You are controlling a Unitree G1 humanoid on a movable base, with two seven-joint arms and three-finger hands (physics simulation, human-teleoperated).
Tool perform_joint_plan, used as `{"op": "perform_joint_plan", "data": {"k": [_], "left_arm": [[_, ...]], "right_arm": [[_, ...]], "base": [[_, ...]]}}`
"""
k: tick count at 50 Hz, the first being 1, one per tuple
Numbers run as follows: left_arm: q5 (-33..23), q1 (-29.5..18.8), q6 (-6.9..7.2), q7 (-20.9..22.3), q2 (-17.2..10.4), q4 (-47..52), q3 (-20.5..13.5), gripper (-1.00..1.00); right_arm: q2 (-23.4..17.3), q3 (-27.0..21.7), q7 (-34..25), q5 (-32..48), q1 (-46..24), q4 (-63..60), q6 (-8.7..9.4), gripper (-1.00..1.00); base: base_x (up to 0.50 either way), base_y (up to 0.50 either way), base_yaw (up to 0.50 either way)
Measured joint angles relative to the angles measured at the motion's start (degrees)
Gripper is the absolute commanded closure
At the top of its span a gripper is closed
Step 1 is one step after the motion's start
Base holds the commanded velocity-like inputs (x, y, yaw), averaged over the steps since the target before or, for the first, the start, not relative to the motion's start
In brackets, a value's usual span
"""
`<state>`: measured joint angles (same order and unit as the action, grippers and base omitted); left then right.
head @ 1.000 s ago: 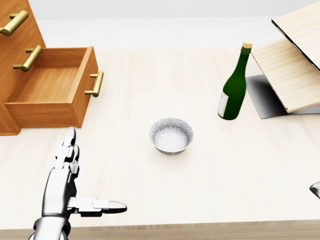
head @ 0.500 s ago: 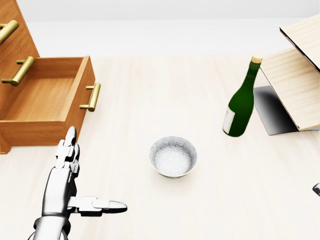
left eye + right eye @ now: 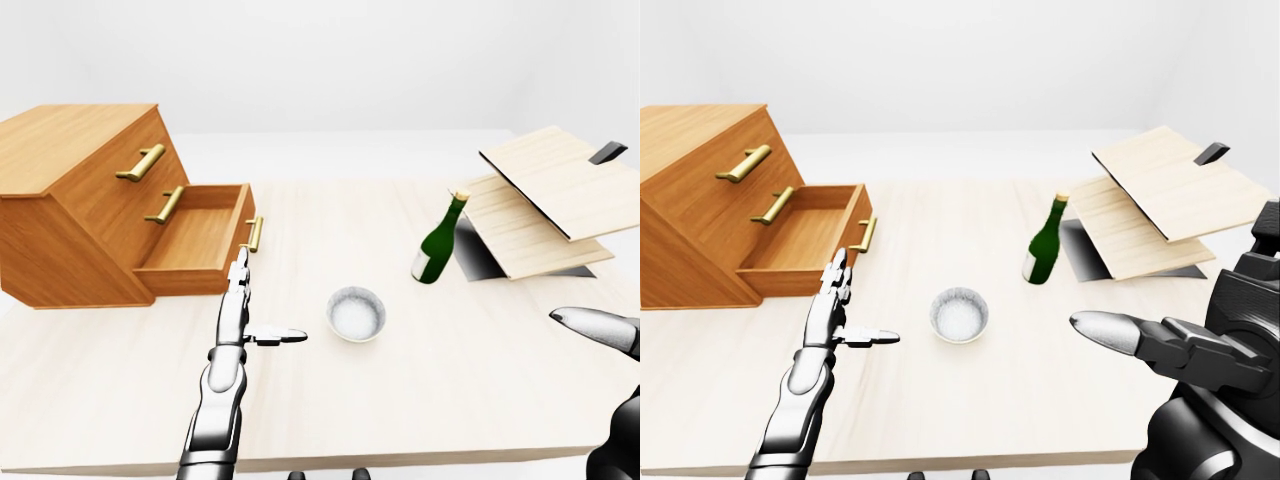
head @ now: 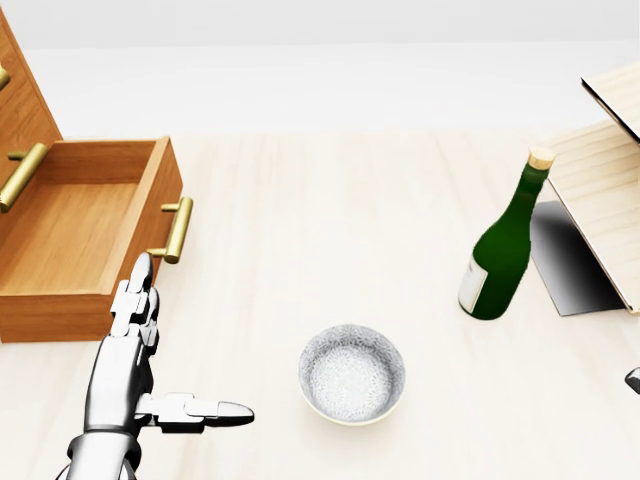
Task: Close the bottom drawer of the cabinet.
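Silver left robot hand (image 4: 135,365) splayed flat, seemingly.

— What colours lie around your left hand (image 4: 140,385)?

— My left hand is silver-grey metal with darker joints. Just past its fingertips the cabinet (image 3: 70,215) is warm orange-brown wood, and its open bottom drawer (image 4: 75,235) is the same shade inside, with brass-gold handles (image 4: 177,231). The counter (image 4: 330,230) under my hand is pale cream with a faint wood grain.

— And to its right?

— A bowl (image 4: 352,373), white with a speckled grey pattern. Farther right, a dark green bottle (image 4: 503,246) with a tan cork and a white label. Beyond that, light blond wooden boards (image 3: 545,200) with a black edge. My right hand (image 3: 1200,360) is dark grey, its fingertip silver.
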<state>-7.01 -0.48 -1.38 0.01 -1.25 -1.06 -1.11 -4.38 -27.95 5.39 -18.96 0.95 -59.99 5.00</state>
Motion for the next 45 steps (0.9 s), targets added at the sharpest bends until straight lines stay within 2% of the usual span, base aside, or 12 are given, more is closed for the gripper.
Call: {"op": "perform_joint_plan", "data": {"k": [23, 28, 31, 38, 45], "left_arm": [[0.28, -1.31, -0.61, -0.36, -0.14, -2.27, -0.38, -1.0], [0.47, -3.45, -1.98, -0.92, -0.53, -6.28, -0.9, -1.0], [0.48, -5.38, -3.62, -1.52, -0.93, -10.59, -1.3, -1.0], [0.82, -10.0, -3.62, -2.97, -2.0, -21.83, -2.16, -1.0], [1.56, -13.38, -3.62, -3.64, -2.95, -28.78, -2.8, -1.0]], "right_arm": [[0.44, 0.5, -0.57, 0.3, 0.77, -0.01, 0.0, -1.0], [0.5, 0.62, -0.76, 0.45, 0.86, -0.01, 0.0, -1.0], [0.54, 0.75, -0.86, 0.61, 0.92, -0.01, 0.0, -1.0], [0.61, 1.04, -1.08, 0.97, 1.03, -0.01, 0.0, -1.0], [0.67, 1.24, -1.25, 1.24, 1.06, -0.01, 0.0, -1.0]], "base": [[0.05, 0.0, 0.0], [0.0, 0.0, 0.0], [0.0, 0.0, 0.0], [0.0, 0.0, 0.0], [0.0, 0.0, 0.0]]}}
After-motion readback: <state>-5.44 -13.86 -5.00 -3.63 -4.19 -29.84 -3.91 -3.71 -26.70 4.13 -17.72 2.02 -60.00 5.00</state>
